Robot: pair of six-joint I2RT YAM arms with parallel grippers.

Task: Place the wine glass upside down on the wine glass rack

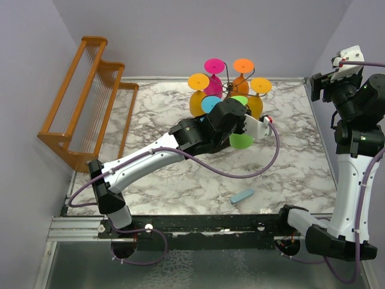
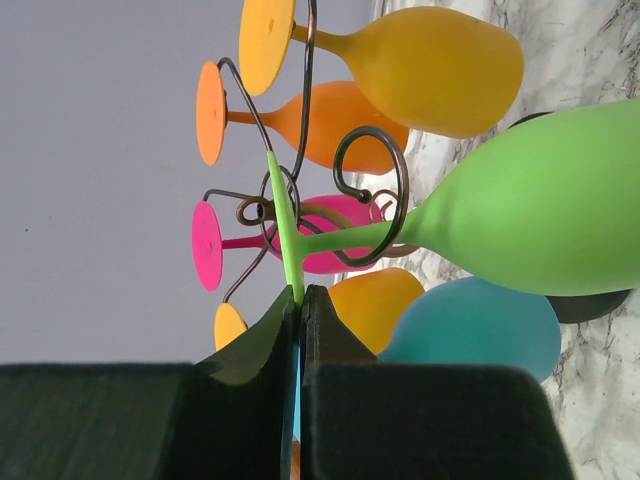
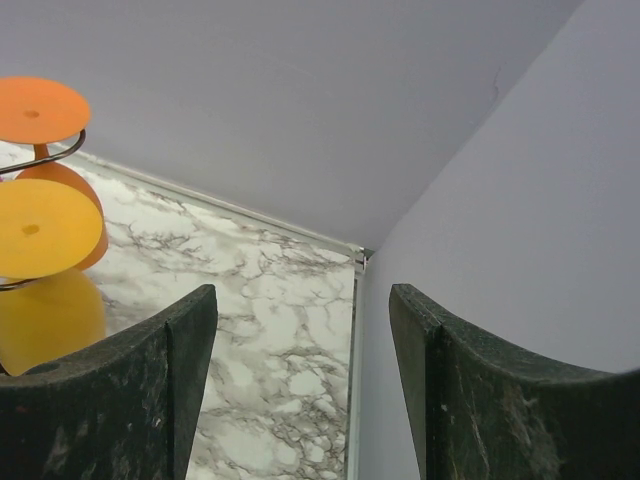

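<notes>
Left gripper [image 2: 301, 300]: fingers pressed together, pinching the rim of the green wine glass's [image 2: 540, 210] round foot, seen edge-on in my left wrist view. The glass is at the wine glass rack [image 2: 403, 190], its thin stem passing through one curled wire arm, foot toward the top and bowl hanging low and slightly tilted. I cannot tell whether the stem bears on the wire. Its bowl is just beside the blue glass [image 2: 480, 330]; yellow glasses [image 2: 430, 70], an orange glass [image 2: 330, 115] and a pink glass [image 2: 207, 245] hang foot-up on other arms. Right gripper [image 3: 300, 390]: fingers apart, nothing between them, raised at the table's [image 1: 289, 156] far right corner. A wooden rack [image 1: 84, 102] stands at left; a small pale blue block [image 1: 242, 195] lies near the front.
</notes>
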